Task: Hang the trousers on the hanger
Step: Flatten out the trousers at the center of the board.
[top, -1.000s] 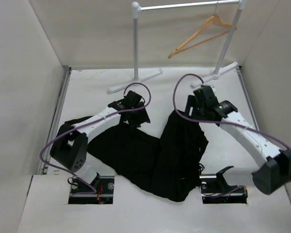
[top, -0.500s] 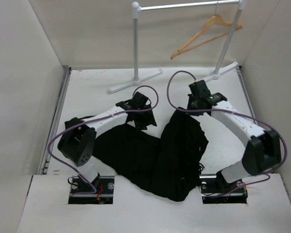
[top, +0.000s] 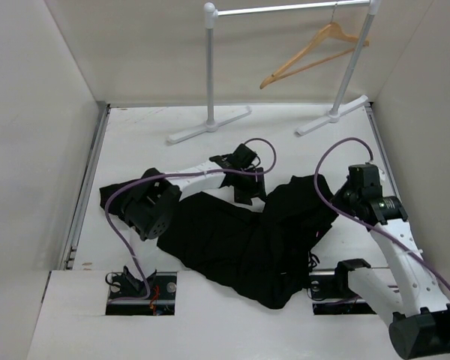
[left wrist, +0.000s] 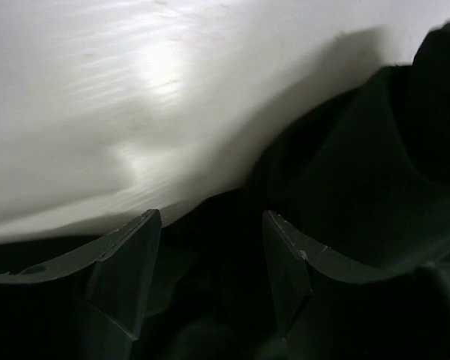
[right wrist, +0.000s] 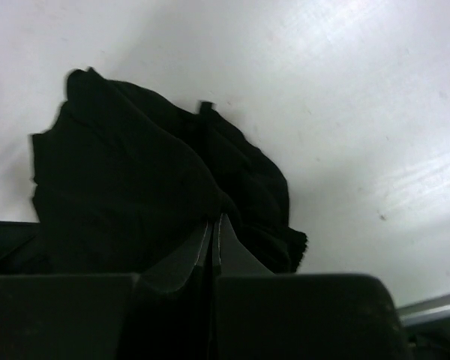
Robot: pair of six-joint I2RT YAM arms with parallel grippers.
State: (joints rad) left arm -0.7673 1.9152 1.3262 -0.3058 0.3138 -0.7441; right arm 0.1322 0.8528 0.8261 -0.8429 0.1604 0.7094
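A grey metal clothes rail (top: 285,9) stands at the far end of the white table (top: 146,146), its two uprights (top: 209,67) on flat white feet (top: 210,126). White walls (top: 30,112) rise behind and beside the rail.

Looks like a robot test bench in a lab rather than a home or a shop. Shows in the bare white table (top: 135,146), boxed in on three sides by plain white panels (top: 37,112). Shows too in the left arm (top: 199,174) and right arm (top: 405,259), black and white, bolted at the near edge with purple cables (top: 112,217) looping over them. Holds only a small grey clothes rail (top: 210,67) at the back with one wooden hanger (top: 315,52), and black trousers (top: 240,247) heaped on the tabletop
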